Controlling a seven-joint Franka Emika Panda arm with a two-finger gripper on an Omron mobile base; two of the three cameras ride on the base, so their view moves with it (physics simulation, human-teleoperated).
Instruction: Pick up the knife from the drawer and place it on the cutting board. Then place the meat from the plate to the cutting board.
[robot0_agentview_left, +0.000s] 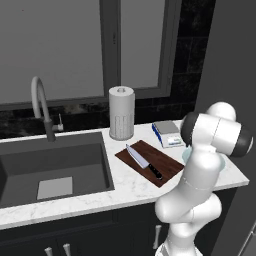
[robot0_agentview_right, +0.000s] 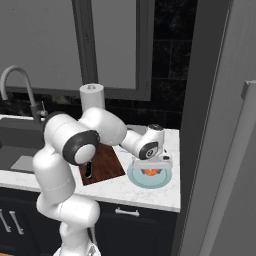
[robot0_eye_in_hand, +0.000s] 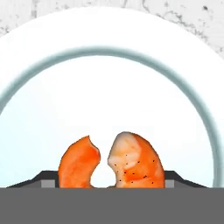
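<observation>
In the left base view we are looking at a pale marble counter (robot0_agentview_left: 127, 187) with a dark sink (robot0_agentview_left: 55, 170) and a curved tap (robot0_agentview_left: 41, 102) on the left. The knife (robot0_agentview_left: 143, 161) is lying flat on the cutting board (robot0_agentview_left: 150, 162), its black handle pointing toward the front edge and its silver blade toward the paper towel roll (robot0_agentview_left: 121, 112) standing just behind the board. A small scale (robot0_agentview_left: 168, 133) is sitting beside the board at the back. Our arm is covering most of the plate (robot0_agentview_left: 186, 156), whose pale rim is peeking out at the right end of the counter. In the right base view our gripper (robot0_agentview_right: 151, 170) is hanging low over the plate (robot0_agentview_right: 139, 180), right above the meat (robot0_agentview_right: 150, 172), and the board (robot0_agentview_right: 102, 162) is lying just to the plate's left. From here we cannot tell how far apart the fingers are standing. In the hand view the meat (robot0_eye_in_hand: 131, 162) is sitting on the white plate (robot0_eye_in_hand: 109, 87) with its grey-blue ring, close to the bottom edge, between the two dark fingertips (robot0_eye_in_hand: 43, 179) at either side; whether they are touching it we cannot tell.
</observation>
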